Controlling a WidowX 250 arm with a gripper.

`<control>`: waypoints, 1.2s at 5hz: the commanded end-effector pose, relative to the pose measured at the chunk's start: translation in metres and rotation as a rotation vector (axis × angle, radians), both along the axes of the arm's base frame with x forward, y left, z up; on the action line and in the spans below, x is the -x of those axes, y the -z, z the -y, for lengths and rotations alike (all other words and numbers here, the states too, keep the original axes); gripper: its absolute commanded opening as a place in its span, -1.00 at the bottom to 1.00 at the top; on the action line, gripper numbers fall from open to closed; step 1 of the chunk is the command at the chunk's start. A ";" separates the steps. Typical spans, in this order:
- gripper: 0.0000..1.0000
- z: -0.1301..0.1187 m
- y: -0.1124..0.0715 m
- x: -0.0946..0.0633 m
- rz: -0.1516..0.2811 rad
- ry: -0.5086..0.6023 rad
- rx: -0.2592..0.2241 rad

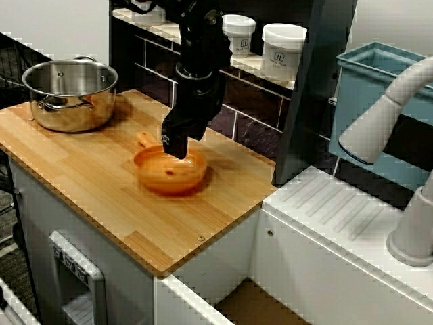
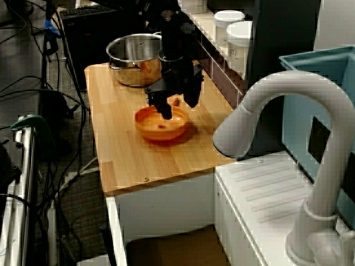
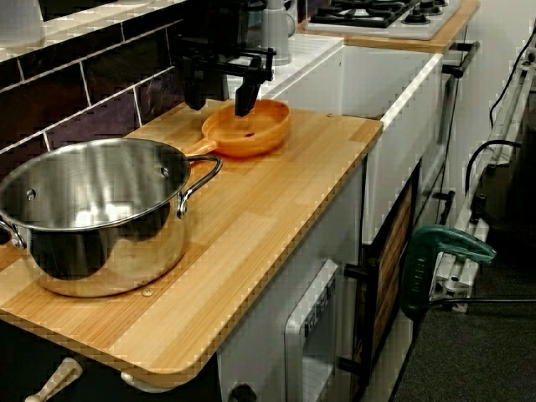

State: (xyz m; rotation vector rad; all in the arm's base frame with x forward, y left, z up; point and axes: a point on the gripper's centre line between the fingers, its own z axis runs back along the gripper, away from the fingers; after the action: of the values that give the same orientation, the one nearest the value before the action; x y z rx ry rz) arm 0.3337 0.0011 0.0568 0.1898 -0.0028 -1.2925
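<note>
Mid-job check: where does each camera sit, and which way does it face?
View facing the wall: raised before the light wooden counter, looking at the dark tiled wall; shows the black arm and pincer at the round orange plastic pan.
View from the tap end: behind the curved white tap, looking along the counter toward the steel pot; arm and pincer show.
View from the pot end: low beside the pot, facing back toward the gas hob; mostly the pot and counter show, the open pincer small at the far end.
All three share pan, pot and pincer.
</note>
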 end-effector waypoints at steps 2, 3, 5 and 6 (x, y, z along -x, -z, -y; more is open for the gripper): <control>1.00 -0.020 -0.048 0.011 0.077 0.005 0.066; 1.00 -0.026 -0.053 0.021 0.096 0.000 0.059; 1.00 -0.028 -0.038 0.045 0.103 -0.013 0.052; 1.00 -0.024 -0.029 0.059 0.104 -0.014 0.051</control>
State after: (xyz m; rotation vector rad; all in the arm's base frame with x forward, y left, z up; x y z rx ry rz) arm 0.2707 0.0156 0.0762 0.1724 -0.0813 -1.2681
